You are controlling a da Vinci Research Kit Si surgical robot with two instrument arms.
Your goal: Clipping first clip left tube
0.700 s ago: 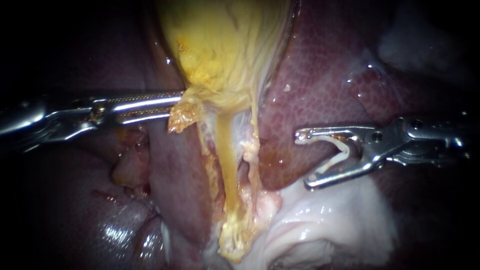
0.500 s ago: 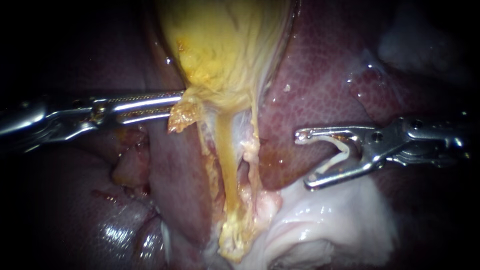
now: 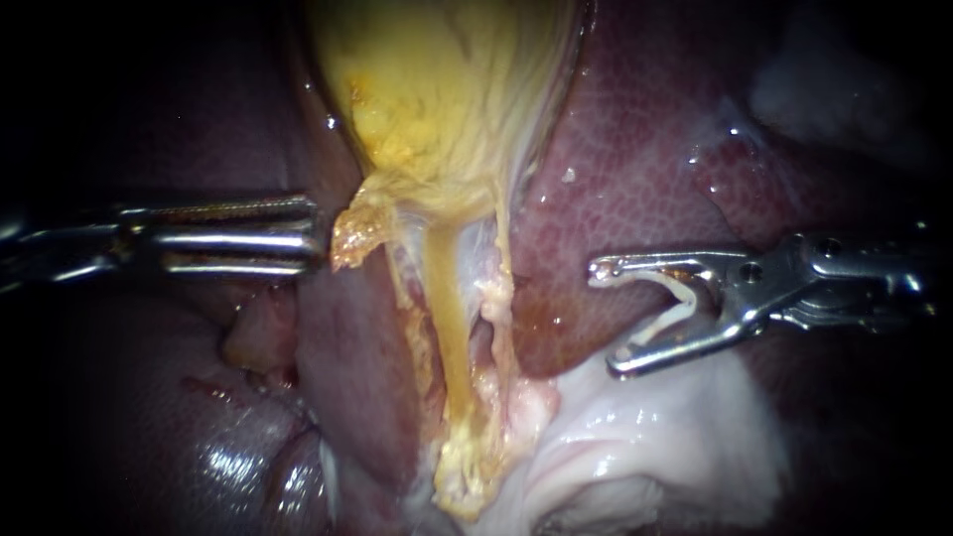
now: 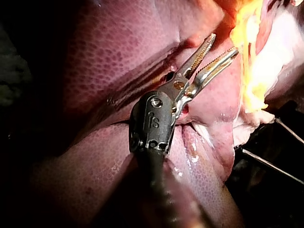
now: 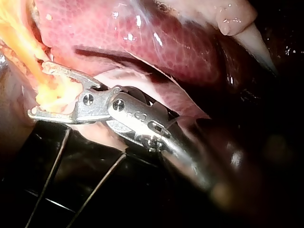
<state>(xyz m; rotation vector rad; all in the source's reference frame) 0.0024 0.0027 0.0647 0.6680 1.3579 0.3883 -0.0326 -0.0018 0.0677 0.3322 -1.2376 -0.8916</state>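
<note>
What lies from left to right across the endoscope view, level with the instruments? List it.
Left instrument, jaws open → yellow tube under the gallbladder → liver → right instrument, a clip between its jaws.

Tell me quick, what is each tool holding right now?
Left tool: open, holding nothing.
Right tool: jaws spread wide, gripping a white clip between them.
</note>
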